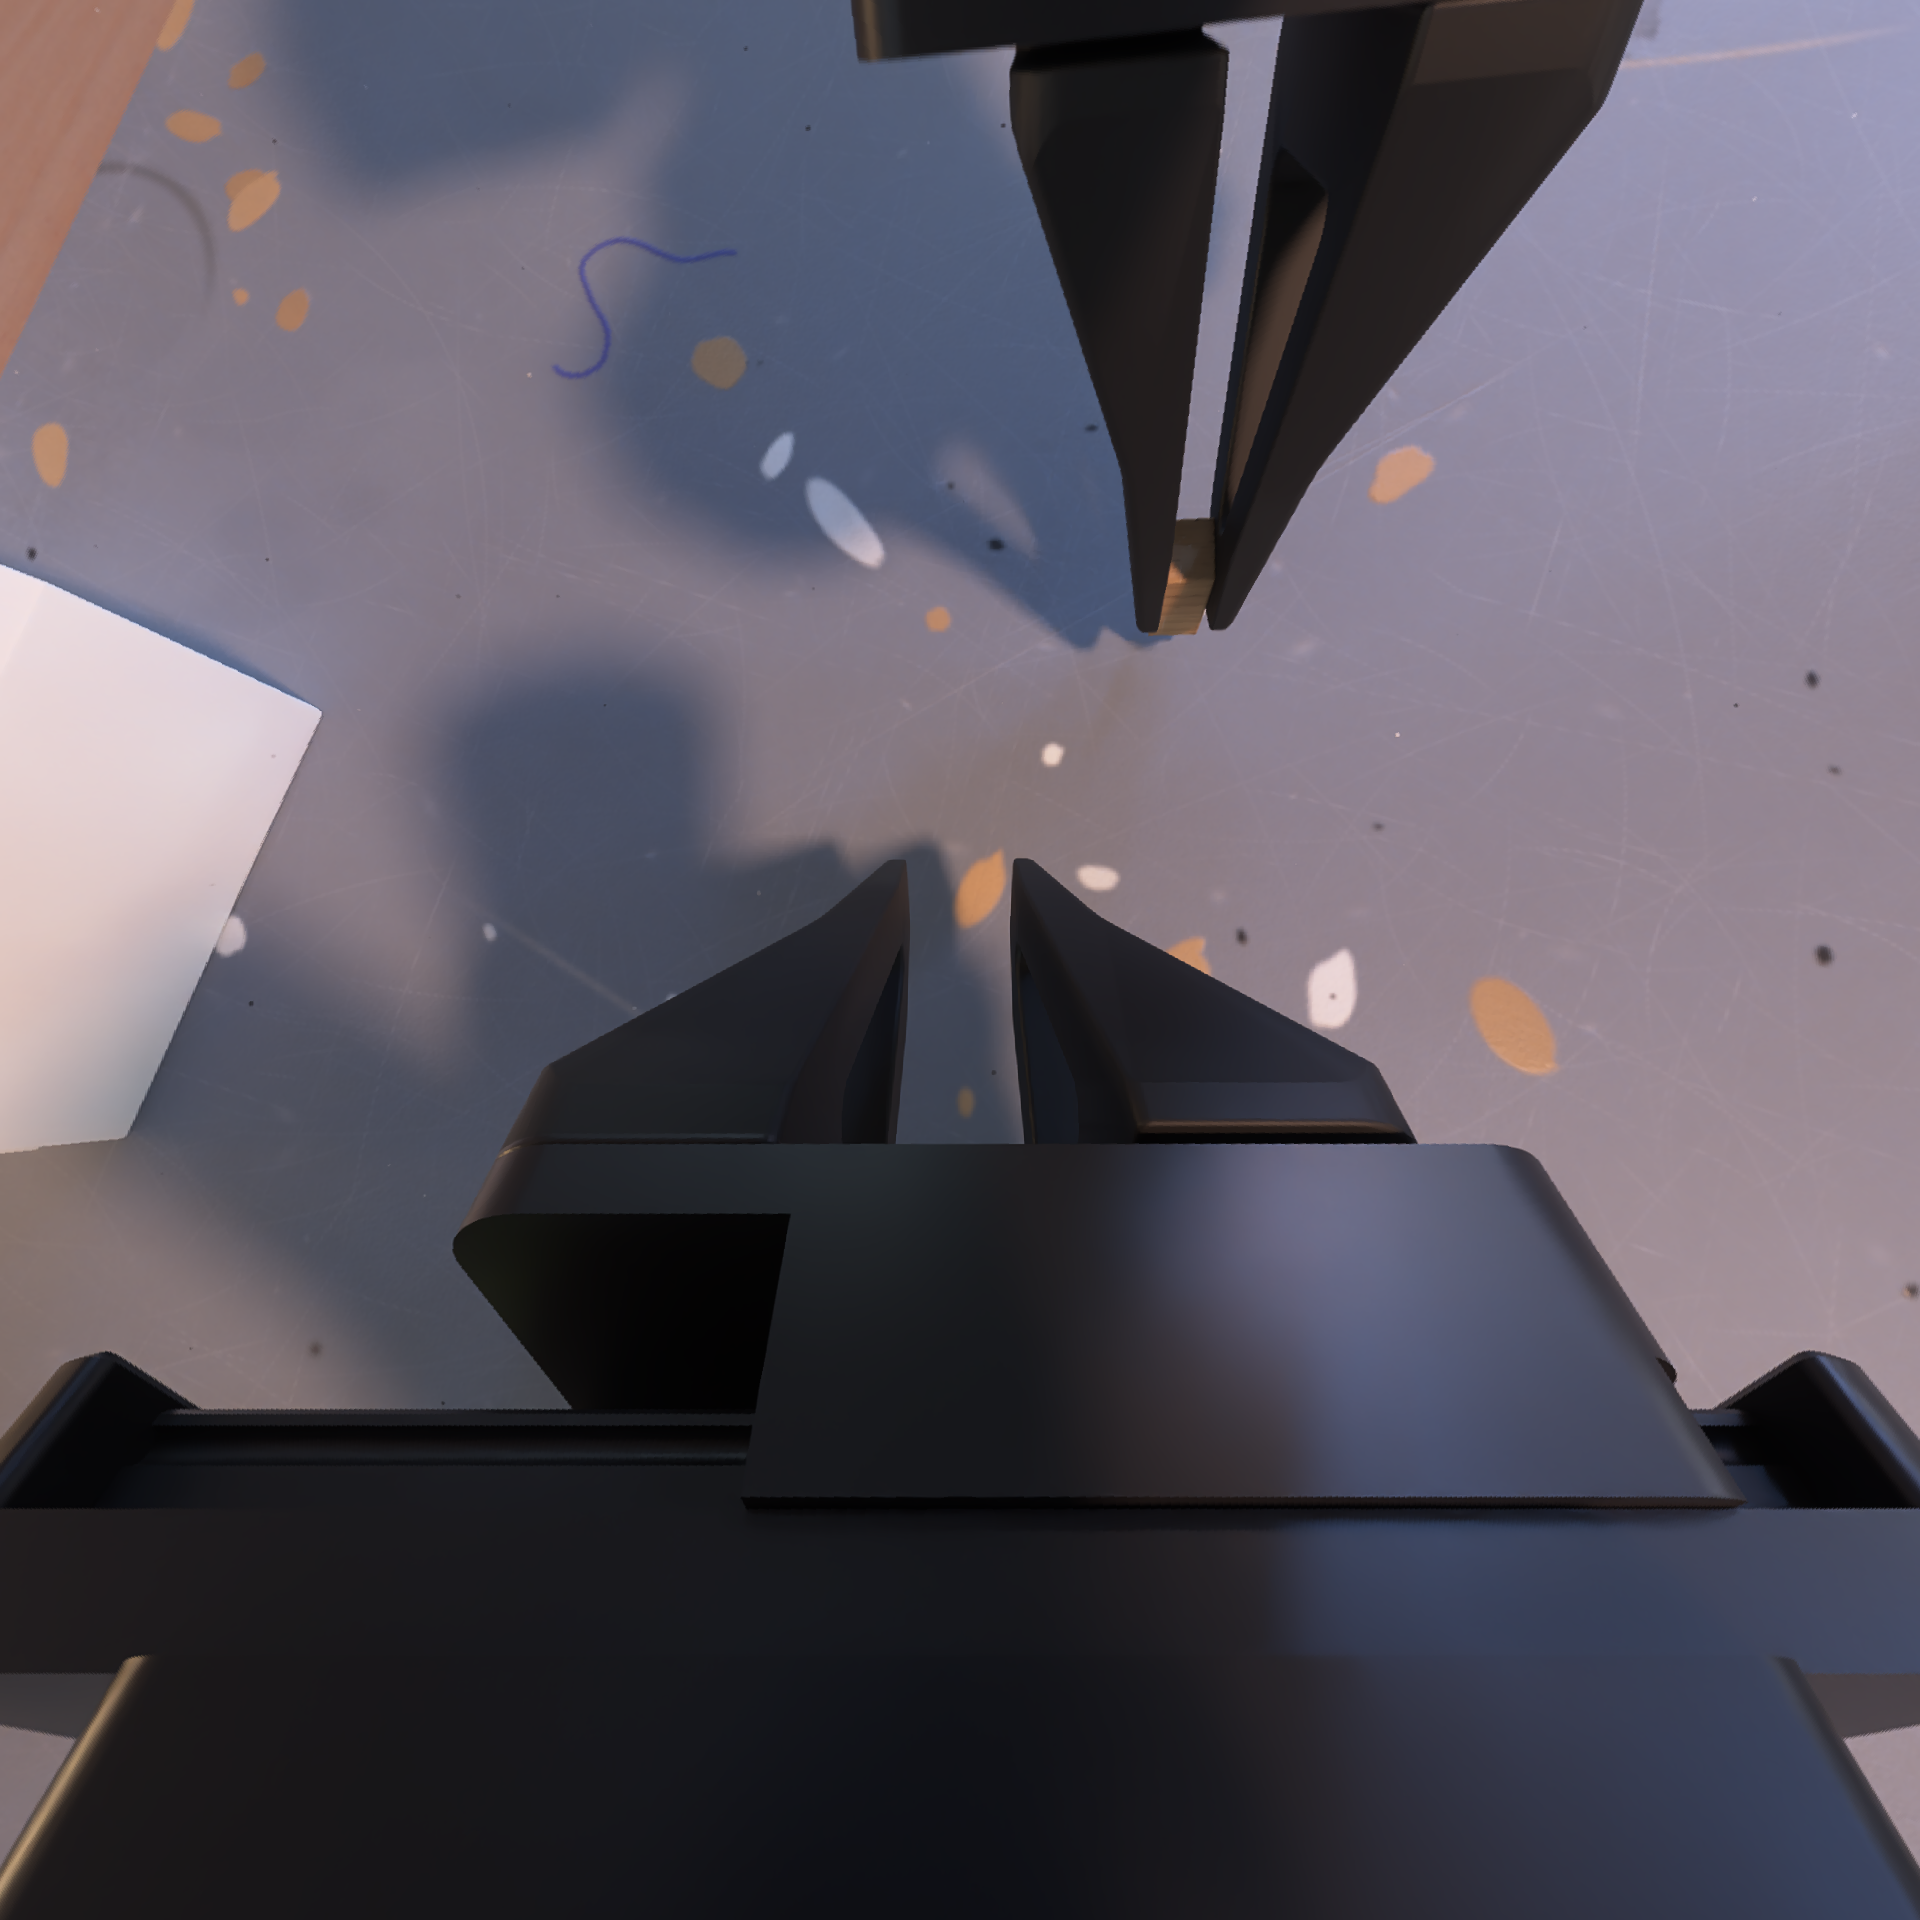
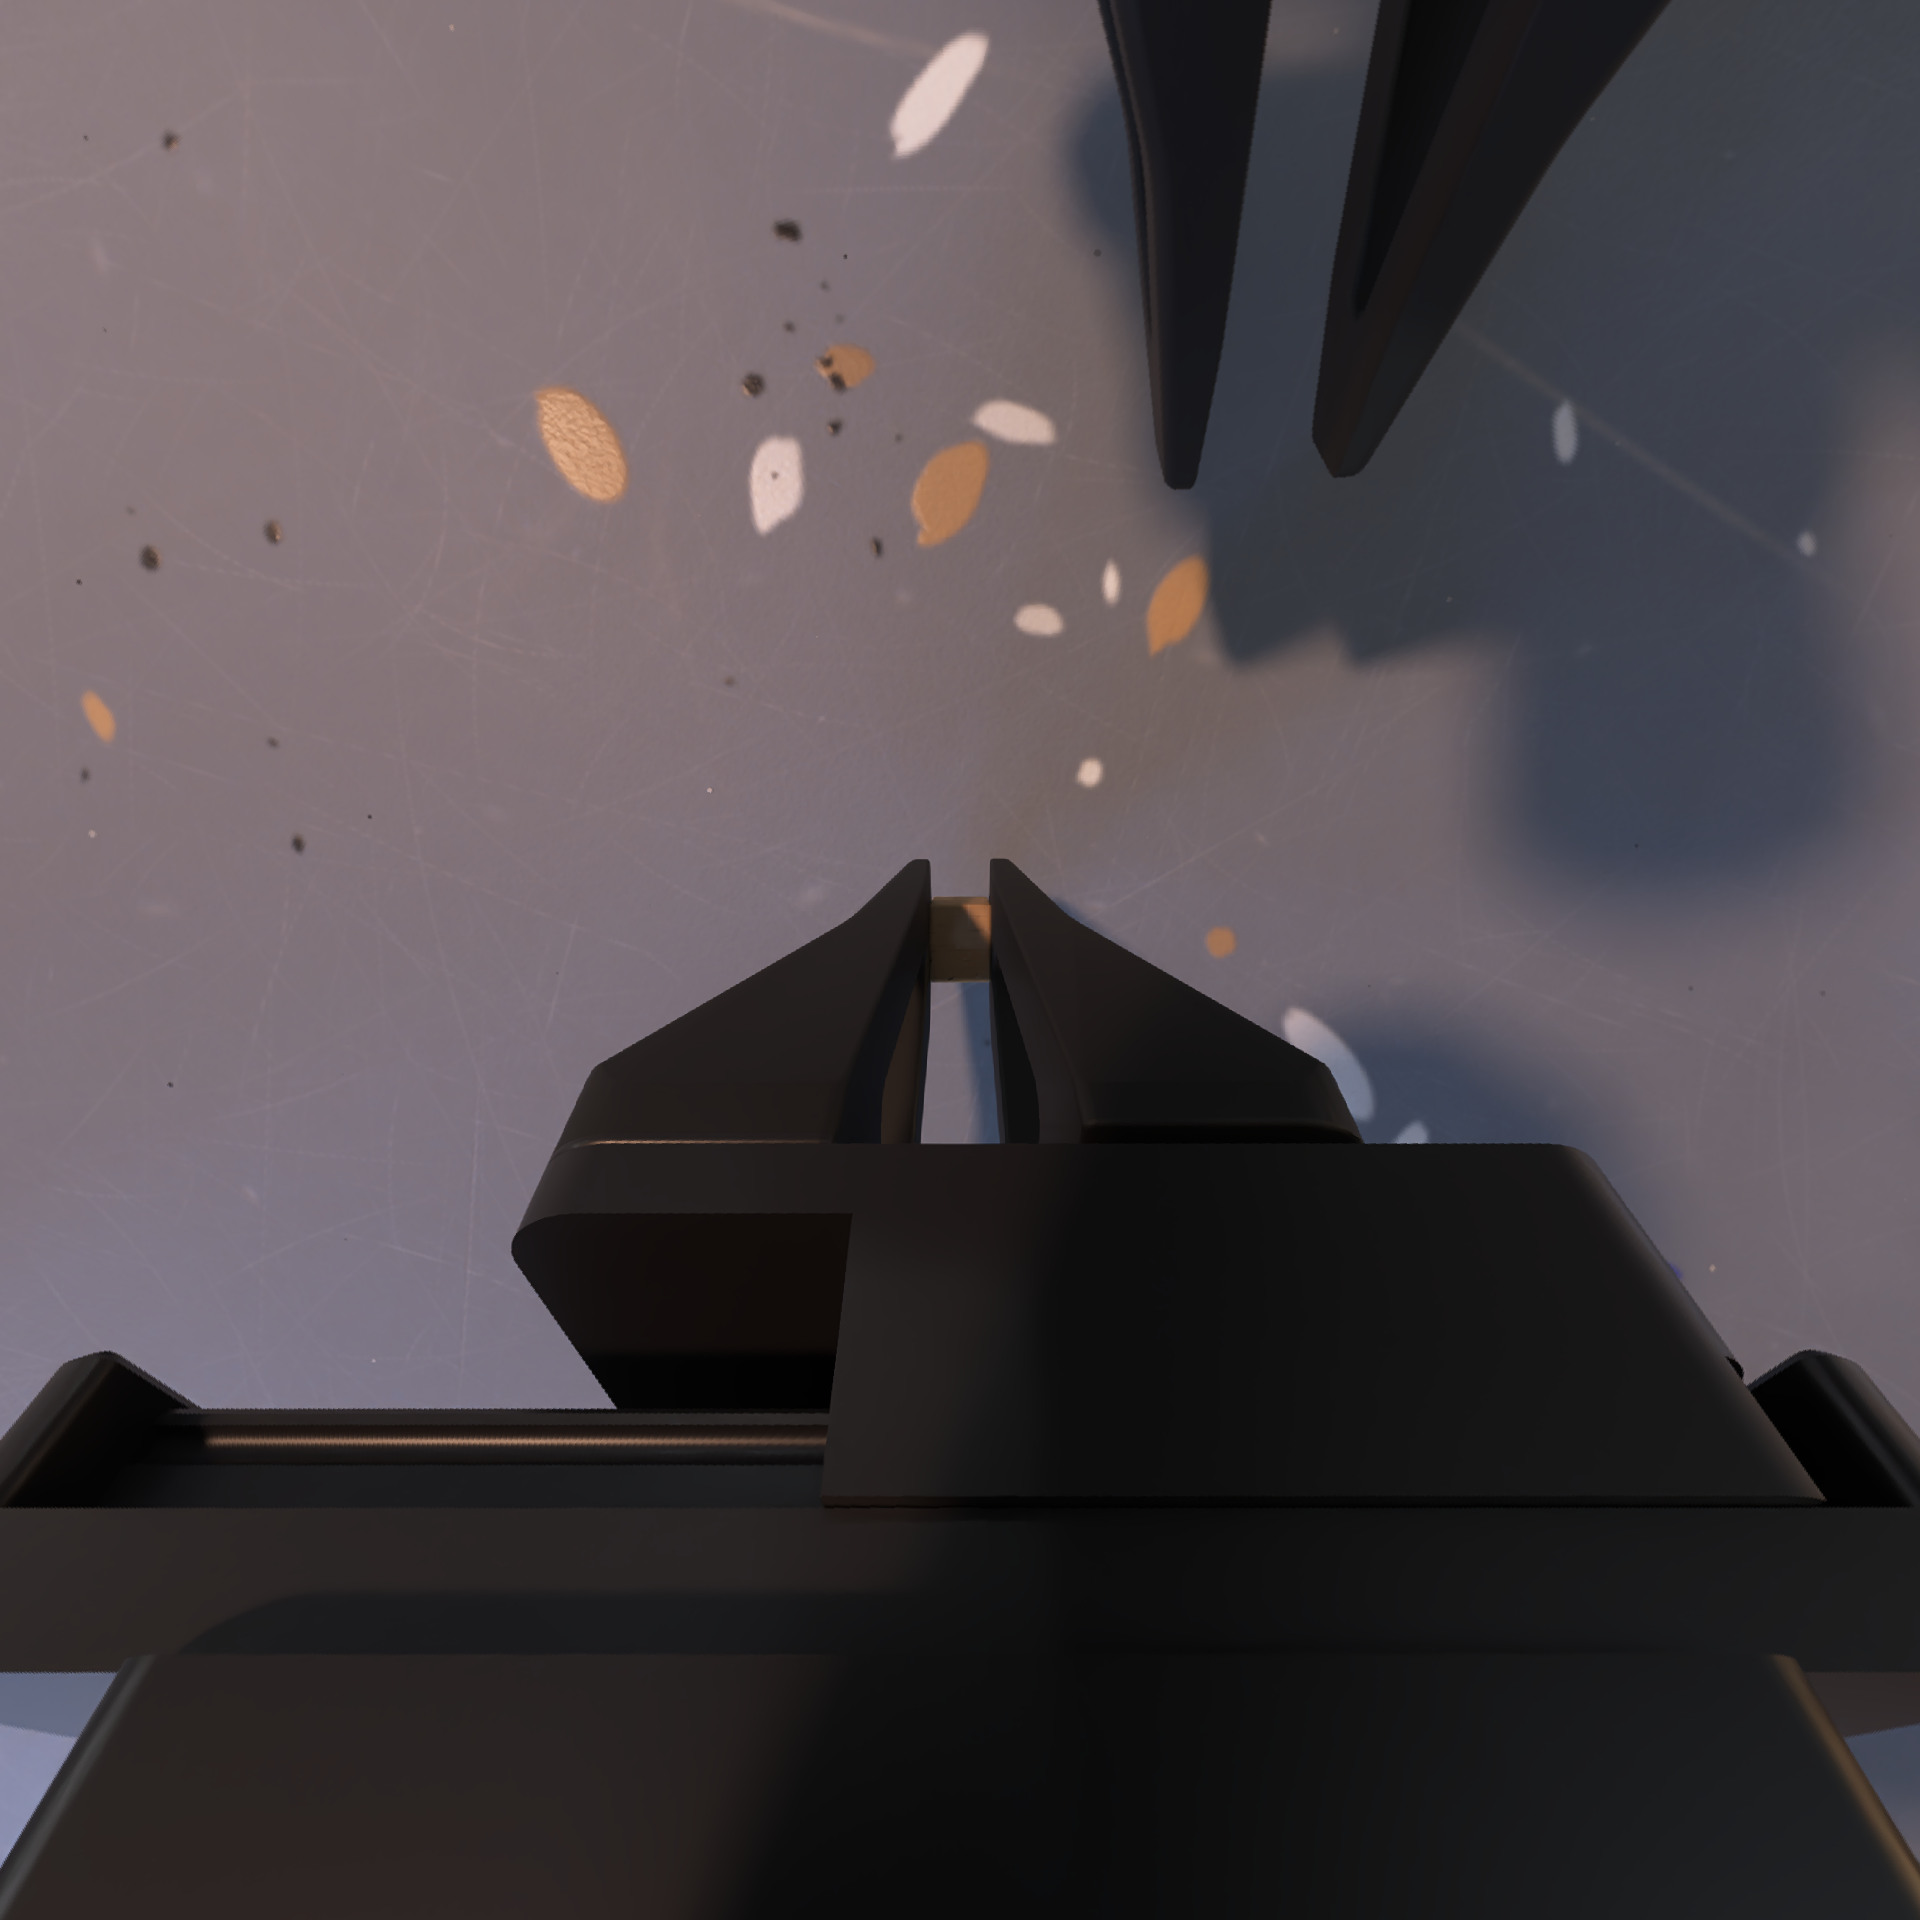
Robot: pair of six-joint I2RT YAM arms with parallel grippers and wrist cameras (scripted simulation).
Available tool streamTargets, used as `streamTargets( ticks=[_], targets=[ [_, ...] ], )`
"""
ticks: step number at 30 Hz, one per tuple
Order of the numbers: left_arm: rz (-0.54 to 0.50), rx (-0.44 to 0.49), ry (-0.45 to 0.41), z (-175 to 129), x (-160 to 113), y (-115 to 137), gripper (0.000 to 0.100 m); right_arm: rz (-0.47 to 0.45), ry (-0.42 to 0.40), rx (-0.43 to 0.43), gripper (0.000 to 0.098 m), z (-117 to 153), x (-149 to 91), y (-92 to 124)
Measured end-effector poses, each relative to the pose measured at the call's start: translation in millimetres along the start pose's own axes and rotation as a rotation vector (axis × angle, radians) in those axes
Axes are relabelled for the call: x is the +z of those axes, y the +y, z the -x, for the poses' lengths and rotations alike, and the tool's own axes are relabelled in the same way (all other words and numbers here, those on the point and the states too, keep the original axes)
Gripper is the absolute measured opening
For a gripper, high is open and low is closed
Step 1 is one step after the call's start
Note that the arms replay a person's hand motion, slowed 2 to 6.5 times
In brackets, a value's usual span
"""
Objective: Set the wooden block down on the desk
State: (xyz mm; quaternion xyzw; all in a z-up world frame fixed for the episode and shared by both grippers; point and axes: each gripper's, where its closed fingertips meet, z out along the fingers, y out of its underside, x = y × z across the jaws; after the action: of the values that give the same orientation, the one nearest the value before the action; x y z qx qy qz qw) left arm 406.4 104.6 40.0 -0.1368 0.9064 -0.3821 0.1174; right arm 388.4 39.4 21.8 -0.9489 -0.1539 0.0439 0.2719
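Observation:
The wooden block (image 2: 961, 940) is a small tan-brown oblong pinched between the tips of my right gripper (image 2: 961, 873), which is shut on it. In the left wrist view the same block (image 1: 1188, 587) shows between the right gripper's (image 1: 1179, 623) fingertips, pointing down close to the grey desk (image 1: 1455, 727); I cannot tell whether the block touches the desk. My left gripper (image 1: 961, 873) is slightly open and empty, a short way from the block. It also shows in the right wrist view (image 2: 1259, 473) at the top right.
The desk (image 2: 364, 935) is grey, scratched, and flecked with tan, white and dark spots. A white sheet (image 1: 125, 852) lies at the left in the left wrist view. A wooden strip (image 1: 62, 156) runs at the upper left, with a thin blue squiggle (image 1: 623, 301) nearby.

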Motion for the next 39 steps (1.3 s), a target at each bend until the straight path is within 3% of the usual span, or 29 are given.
streamTargets(
  ticks=[9, 20, 29, 34, 39],
  targets=[
    [-0.009, -0.016, -0.012, 3, -1, -2, 0.014, 0.015, -0.046, -0.027, 0.0093, 1, 7, 1],
    [-0.011, -0.024, -0.015, 4, -1, -2, 0.013, -0.010, -0.038, -0.009, 0.0093, 4, 5, -1],
    [-0.012, -0.023, -0.017, 4, -1, -2, 0.013, -0.070, 0.099, 0.074, 0.0092, -12, -32, 11],
    [-0.011, -0.024, -0.016, 4, -1, -1, 0.013, -0.062, 0.175, 0.106, 0.0092, -23, -54, 26],
    [-0.009, -0.024, -0.014, 3, 0, -1, 0.013, -0.045, 0.201, 0.125, 0.0093, -29, -62, 38]
  ],
)
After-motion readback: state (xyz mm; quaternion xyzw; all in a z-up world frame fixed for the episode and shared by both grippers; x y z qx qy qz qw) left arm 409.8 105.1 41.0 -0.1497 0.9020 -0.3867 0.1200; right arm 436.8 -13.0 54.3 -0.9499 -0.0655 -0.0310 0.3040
